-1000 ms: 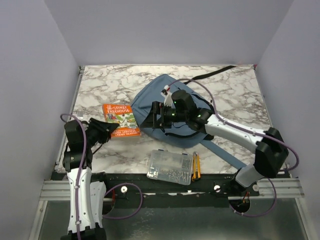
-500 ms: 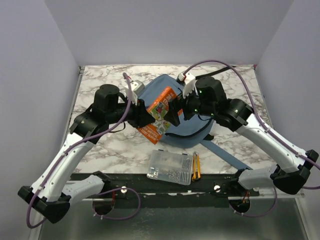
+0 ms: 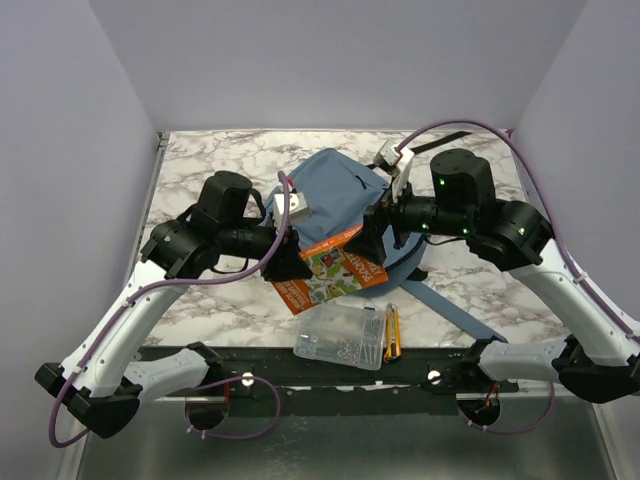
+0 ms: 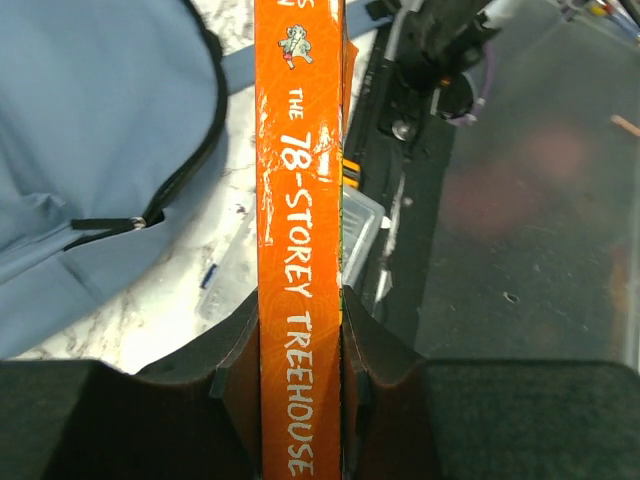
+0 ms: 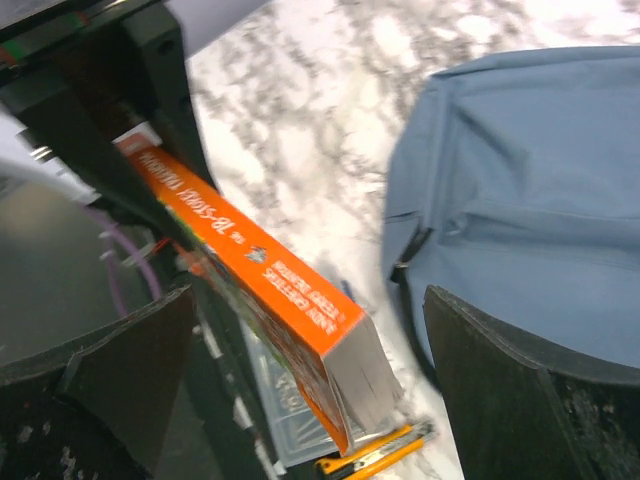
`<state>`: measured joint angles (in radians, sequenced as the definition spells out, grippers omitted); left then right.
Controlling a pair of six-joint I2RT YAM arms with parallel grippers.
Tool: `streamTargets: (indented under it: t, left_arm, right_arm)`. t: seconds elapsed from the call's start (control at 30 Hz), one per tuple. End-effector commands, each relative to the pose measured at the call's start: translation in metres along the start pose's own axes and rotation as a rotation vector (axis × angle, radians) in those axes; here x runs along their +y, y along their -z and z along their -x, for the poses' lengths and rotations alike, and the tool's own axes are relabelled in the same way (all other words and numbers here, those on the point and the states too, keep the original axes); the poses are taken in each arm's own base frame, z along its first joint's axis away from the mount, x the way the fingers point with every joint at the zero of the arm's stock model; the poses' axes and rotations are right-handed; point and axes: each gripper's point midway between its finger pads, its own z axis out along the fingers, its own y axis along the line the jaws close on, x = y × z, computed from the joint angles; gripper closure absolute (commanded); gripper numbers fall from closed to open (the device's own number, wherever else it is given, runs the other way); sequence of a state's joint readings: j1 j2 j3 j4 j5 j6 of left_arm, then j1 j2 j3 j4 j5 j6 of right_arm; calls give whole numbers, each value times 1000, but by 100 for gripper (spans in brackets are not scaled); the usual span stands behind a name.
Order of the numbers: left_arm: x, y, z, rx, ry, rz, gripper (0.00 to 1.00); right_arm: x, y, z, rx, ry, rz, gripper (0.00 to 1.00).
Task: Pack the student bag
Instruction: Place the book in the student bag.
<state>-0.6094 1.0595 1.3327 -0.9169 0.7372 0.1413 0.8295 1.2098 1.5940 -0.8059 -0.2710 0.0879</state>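
Matt cloth student bag (image 3: 335, 188); glossy paper-covered book (image 3: 335, 272); smooth marble-look table (image 3: 220, 165)

So the right tool (image 5: 310, 300) has its fingers spread wide, nothing in them. An orange book (image 5: 260, 265) hangs tilted between them, spine up, its far end clamped by the left tool (image 5: 125, 140) off beyond the left finger. Past the right finger sits the blue-grey bag (image 5: 530, 190) on the marble surface (image 5: 300, 110). Under the book's near end: a clear plastic box (image 5: 275, 395) and a yellow knife (image 5: 375, 450).
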Motion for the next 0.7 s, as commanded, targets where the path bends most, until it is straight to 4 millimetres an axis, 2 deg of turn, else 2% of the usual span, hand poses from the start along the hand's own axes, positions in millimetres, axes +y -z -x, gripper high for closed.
streamTargets:
  t: [0.0, 0.1, 0.2, 0.27, 0.37, 0.47, 0.5, 0.57, 0.6, 0.63, 0.67]
  left_arm:
    - [-41, 10, 16, -62, -107, -212, 100]
    - [-48, 14, 17, -75, -123, -232, 100]
    - [-49, 16, 17, -82, -135, -230, 100]
    - [-53, 16, 16, -82, -131, -254, 100]
    - [-55, 14, 15, -77, -115, -283, 100]
    - [-56, 13, 15, -78, -105, -299, 100]
    - [-57, 13, 15, -81, -104, -304, 100]
    - [-58, 14, 18, -89, -95, -300, 100]
    - [-54, 13, 20, -90, -80, -269, 88]
    - [-46, 12, 23, -97, -61, -212, 65]
    - [-30, 10, 25, -106, -39, -117, 52]
  right_arm:
    - [43, 0, -35, 121, -69, 262, 0]
    - [74, 7, -56, 188, -135, 463, 1]
    - [89, 15, -72, 199, -198, 559, 7]
    - [97, 20, -72, 157, -221, 613, 15]
    - [110, 28, -70, 114, -259, 698, 39]
    - [114, 28, -71, 85, -299, 734, 53]
    - [113, 26, -74, 87, -311, 728, 63]
    - [106, 21, -77, 83, -318, 669, 97]
    - [97, 16, -79, 78, -328, 595, 99]
    - [85, 12, -81, 73, -337, 505, 99]
    - [66, 8, -80, 51, -342, 367, 99]
